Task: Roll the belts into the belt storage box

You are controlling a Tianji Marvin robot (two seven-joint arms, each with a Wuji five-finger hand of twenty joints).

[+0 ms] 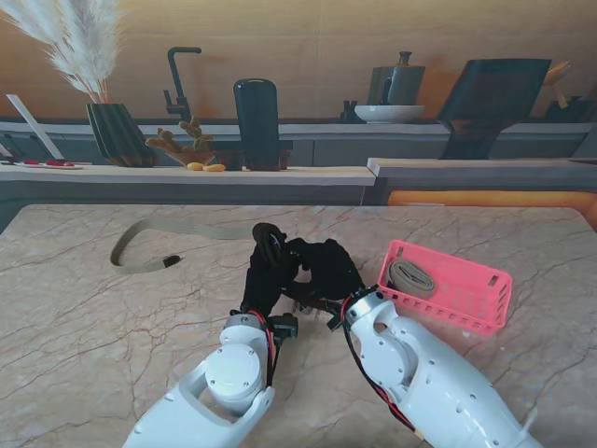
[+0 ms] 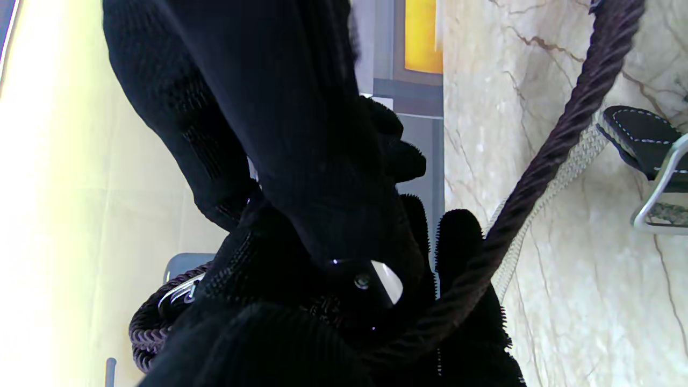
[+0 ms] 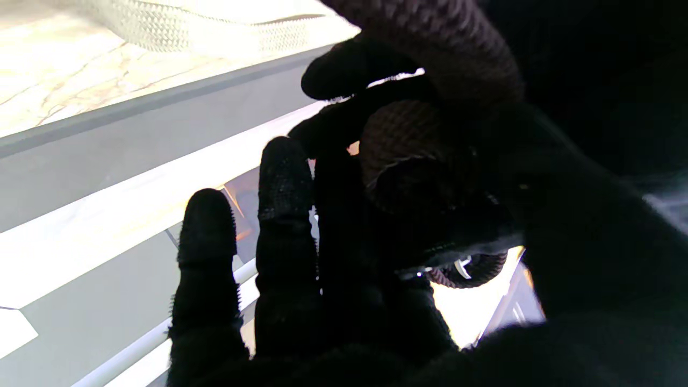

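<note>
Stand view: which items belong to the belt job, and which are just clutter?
Job:
- dark braided belt, in both hands: left hand, right hand
- beige belt, loose on the table
- pink box, with a rolled belt inside

Clutter, back counter:
- dried grass vase
- dark canister
- white bowl

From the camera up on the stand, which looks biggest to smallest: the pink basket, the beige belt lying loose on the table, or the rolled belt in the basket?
1. Loose beige belt, by its spread
2. Pink basket, a close second
3. Rolled belt, clearly smallest
</note>
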